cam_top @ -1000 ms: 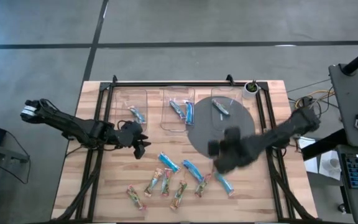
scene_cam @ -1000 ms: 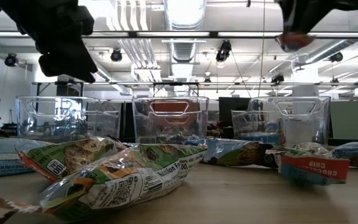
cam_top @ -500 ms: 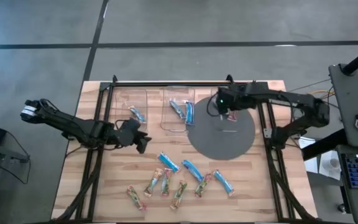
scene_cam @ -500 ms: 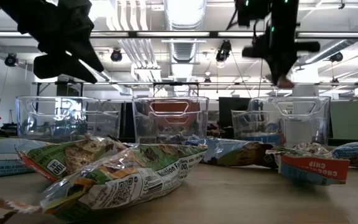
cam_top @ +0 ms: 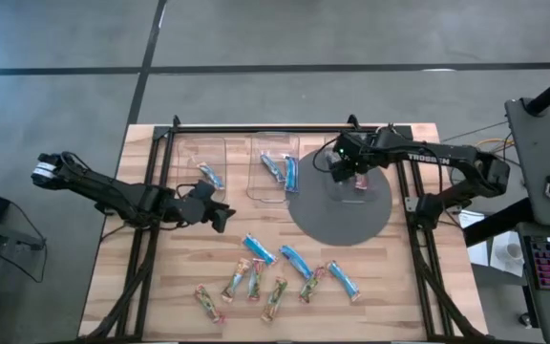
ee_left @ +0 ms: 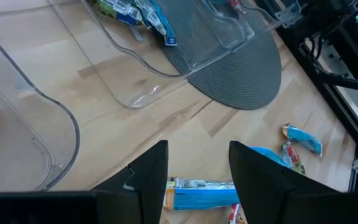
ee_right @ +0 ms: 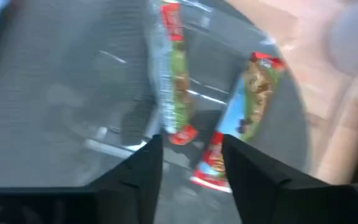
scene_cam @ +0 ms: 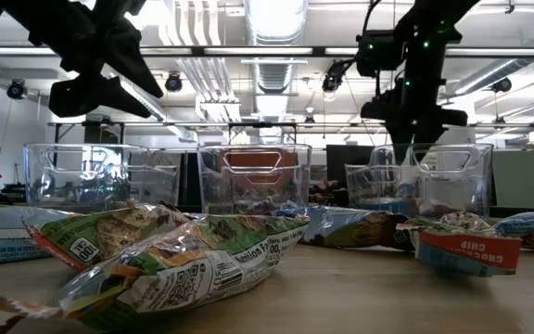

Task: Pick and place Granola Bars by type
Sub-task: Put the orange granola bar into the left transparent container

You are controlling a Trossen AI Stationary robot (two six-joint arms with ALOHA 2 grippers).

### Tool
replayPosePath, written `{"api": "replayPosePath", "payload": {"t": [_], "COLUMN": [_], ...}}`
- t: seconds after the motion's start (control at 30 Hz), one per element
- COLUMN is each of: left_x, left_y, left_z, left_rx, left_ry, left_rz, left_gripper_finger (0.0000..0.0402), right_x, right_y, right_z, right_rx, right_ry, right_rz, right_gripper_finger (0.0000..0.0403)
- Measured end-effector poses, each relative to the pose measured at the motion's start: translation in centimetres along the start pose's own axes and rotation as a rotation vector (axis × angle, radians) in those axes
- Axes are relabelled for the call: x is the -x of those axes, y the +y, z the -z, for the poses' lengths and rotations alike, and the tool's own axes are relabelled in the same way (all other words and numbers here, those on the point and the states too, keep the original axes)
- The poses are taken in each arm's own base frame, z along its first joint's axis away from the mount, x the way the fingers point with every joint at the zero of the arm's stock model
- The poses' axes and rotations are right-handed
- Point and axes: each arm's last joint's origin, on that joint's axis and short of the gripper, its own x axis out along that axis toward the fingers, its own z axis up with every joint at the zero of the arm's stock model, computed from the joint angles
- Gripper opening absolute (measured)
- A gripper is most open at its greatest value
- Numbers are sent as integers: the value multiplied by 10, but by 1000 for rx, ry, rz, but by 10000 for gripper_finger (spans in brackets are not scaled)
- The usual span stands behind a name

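Granola bars lie loose on the near part of the wooden table: blue ones (cam_top: 258,250) and tan/green ones (cam_top: 254,279). My right gripper (cam_top: 344,170) hangs open over the right clear bin (cam_top: 372,153), which stands on a grey round mat (cam_top: 337,215). Below it, two tan/green bars with red ends (ee_right: 169,68) (ee_right: 248,112) lie in that bin. The nearer bar's end shows between the parted fingers. My left gripper (cam_top: 216,215) hovers open above the table's left middle, with a blue bar (ee_left: 201,190) beyond its fingertips.
A middle bin (cam_top: 256,182) holds blue bars (cam_top: 280,170), and a left bin (cam_top: 184,158) holds one blue bar (cam_top: 210,175). A black frame rail (cam_top: 275,128) runs along the far edge. A small cup (cam_top: 384,136) stands at the far right corner.
My right gripper has swung from the mat's near edge toward the table's far edge, carrying a tan/green bar, and has come down over the right bin. The bar no longer hangs below its fingers and lies in the bin.
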Motion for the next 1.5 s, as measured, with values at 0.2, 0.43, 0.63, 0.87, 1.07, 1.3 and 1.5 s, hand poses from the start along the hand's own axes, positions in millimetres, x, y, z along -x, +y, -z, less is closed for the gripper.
{"api": "replayPosePath", "payload": {"t": [0.2,0.43,0.63,0.87,1.07,1.3,1.5], "left_x": [0,0,0,0,0,0,1], "left_y": [0,0,0,0,1,2,8], "left_z": [0,0,0,1,3,5,8], "left_rx": [8,0,-5,-12,-19,-27,-26], "left_ry": [0,1,12,29,84,121,158], "left_rz": [0,0,5,5,14,14,-43], "left_gripper_finger": [154,154,154,154,154,154,154], "right_x": [19,59,70,63,51,43,45], "right_y": [20,54,79,105,126,144,154], "right_z": [19,61,100,145,156,167,168], "right_rx": [166,483,649,891,691,739,722], "right_ry": [-40,-107,-105,-85,-14,87,100], "right_rz": [-86,-245,-329,-373,-373,-389,-402], "right_gripper_finger": [221,237,237,237,232,230,228]}}
